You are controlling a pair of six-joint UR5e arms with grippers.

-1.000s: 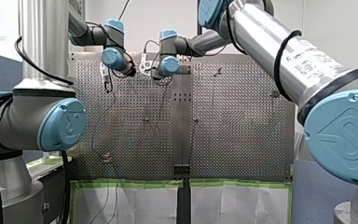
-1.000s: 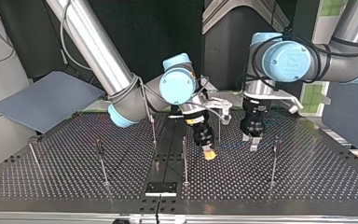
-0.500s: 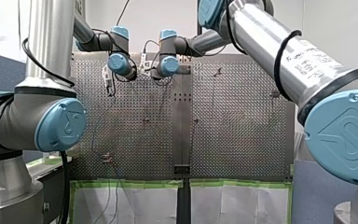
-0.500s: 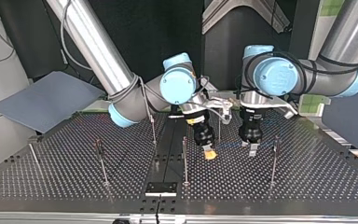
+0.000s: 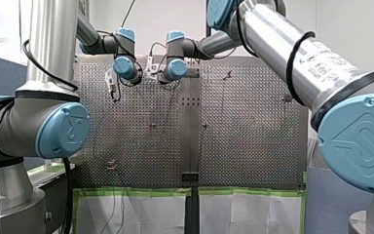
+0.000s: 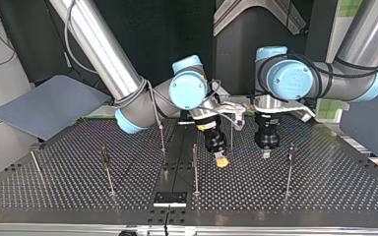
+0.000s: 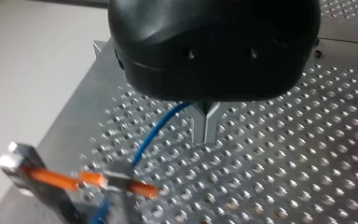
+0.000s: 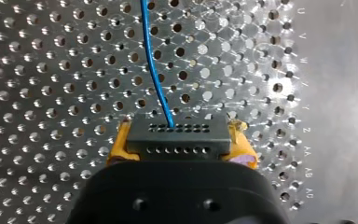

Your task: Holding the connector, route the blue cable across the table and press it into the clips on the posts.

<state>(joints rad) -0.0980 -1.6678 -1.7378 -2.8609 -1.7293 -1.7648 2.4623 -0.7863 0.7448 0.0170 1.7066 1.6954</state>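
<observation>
In the right wrist view my right gripper [image 8: 182, 145] has its yellow pads [image 8: 121, 145] shut on the black connector [image 8: 177, 133]. The blue cable [image 8: 154, 70] leaves the connector and runs ahead over the perforated table [image 8: 51, 93]. In the left wrist view my left gripper [image 7: 206, 137] has its metal fingers shut, with the blue cable [image 7: 154, 133] coming out at their side. From there the cable runs to a clip post [image 7: 88, 179] with orange parts. In the top view my left gripper [image 6: 266, 154] stands low over the table, just right of my right gripper [image 6: 221, 161].
Several thin posts stand on the table, such as one [image 6: 195, 167] beside my right gripper and one [image 6: 289, 169] right of my left gripper. A grey board [image 6: 44, 105] lies at the top view's left. A black block [image 6: 170, 198] sits at the near edge.
My left arm swung in toward my right gripper and its fingers went from open to shut at the cable. My right gripper kept still with the connector.
</observation>
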